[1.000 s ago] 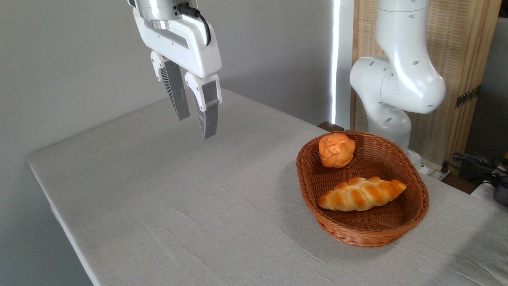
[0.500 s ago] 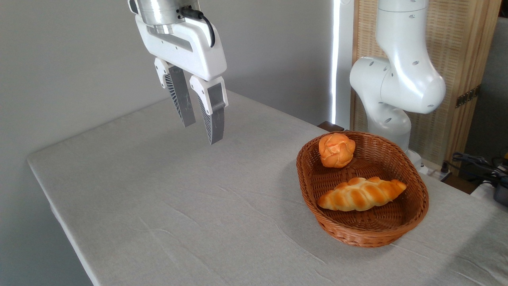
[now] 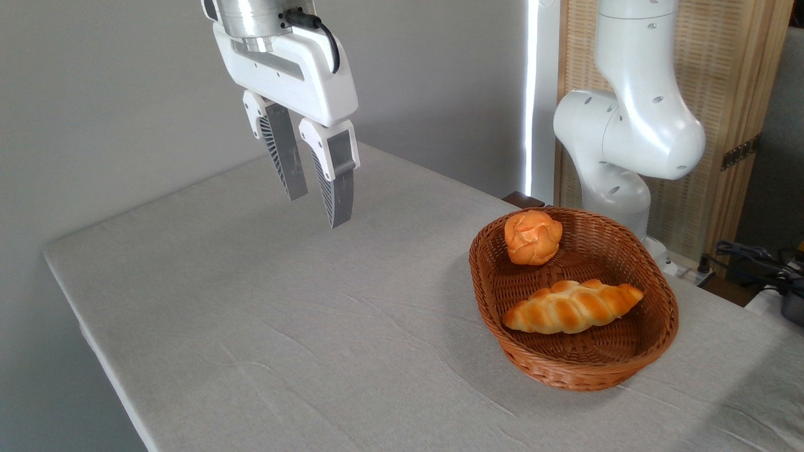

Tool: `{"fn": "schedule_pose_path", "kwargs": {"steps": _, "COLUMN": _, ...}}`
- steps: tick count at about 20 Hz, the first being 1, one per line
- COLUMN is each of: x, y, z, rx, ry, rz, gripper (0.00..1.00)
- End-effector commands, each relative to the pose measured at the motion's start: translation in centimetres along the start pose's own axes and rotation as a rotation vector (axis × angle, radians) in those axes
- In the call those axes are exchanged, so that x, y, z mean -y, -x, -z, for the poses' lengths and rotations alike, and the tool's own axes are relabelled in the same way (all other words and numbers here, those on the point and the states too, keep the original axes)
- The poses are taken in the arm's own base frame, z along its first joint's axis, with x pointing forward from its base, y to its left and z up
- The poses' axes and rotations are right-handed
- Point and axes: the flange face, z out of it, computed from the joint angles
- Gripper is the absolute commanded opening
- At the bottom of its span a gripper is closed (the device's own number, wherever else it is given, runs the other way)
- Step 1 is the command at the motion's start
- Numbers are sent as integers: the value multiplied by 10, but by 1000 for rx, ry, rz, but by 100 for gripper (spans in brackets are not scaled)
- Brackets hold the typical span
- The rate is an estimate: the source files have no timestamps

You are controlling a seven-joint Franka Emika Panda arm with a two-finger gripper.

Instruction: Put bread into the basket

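The long braided bread [image 3: 571, 306] lies inside the oval wicker basket [image 3: 653, 342] at the right of the table, toward its near half. A round knotted orange bun [image 3: 532, 236] rests in the basket's far end. My gripper [image 3: 319, 210] hangs in the air well to the left of the basket, above the far part of the table. Its fingers [image 3: 340, 182] point down fully open and hold nothing.
The table [image 3: 264, 326] is covered with a grey cloth; its left edge drops off near the picture's left side. The arm's white base [image 3: 628, 138] stands behind the basket. Cables [image 3: 754, 257] lie at the far right.
The gripper has shifted slightly right and down over the last second, then held nearly still. Its fingers stay fully open. The bread, bun and basket have not moved.
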Motion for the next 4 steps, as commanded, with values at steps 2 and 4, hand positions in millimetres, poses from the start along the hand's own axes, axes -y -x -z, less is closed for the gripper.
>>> {"fn": "schedule_pose_path", "kwargs": {"steps": 2, "x": 10, "y": 8, "z": 6, "rx": -9, "ry": -20, "rz": 29, "gripper": 100}}
{"fn": "schedule_pose_path", "kwargs": {"steps": 4, "x": 9, "y": 8, "z": 7, "rx": -10, "ry": -21, "rz": 29, "gripper": 100}}
